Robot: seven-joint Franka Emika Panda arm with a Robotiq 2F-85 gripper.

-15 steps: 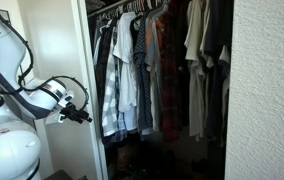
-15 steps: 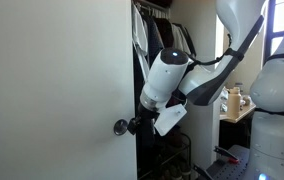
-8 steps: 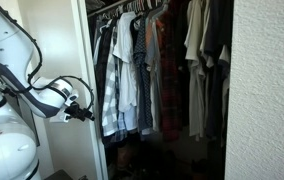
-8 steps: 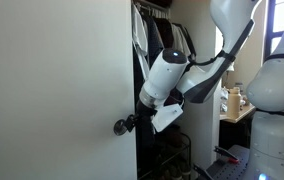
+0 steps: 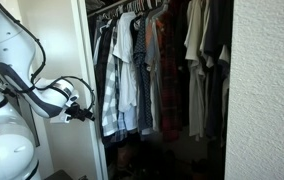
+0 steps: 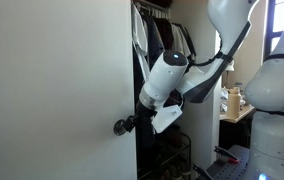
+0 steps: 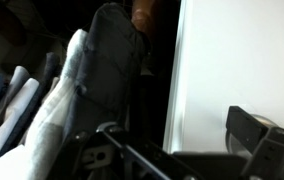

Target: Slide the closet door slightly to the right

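The closet door (image 6: pixel 52 80) is a tall plain white panel; it also shows in an exterior view (image 5: pixel 62 50) and in the wrist view (image 7: pixel 242 60). My gripper (image 6: pixel 125 125) is at the door's free edge, low down, and shows in an exterior view (image 5: pixel 82 112) too. In the wrist view the gripper (image 7: pixel 172 125) is open. One finger lies over the door's face and the other is on the closet side, so the door's edge is between them. I can make out the door's round pull.
Shirts and jackets (image 5: pixel 142 70) hang on a rail in the open, dark closet (image 6: pixel 167 50). A rough-textured off-white wall (image 5: pixel 267 90) bounds the opening on the far side. The robot's white base (image 6: pixel 277 110) stands close by the door.
The arm's upper links have shifted slightly. The gripper stays at the door's edge, and the door has not visibly moved.
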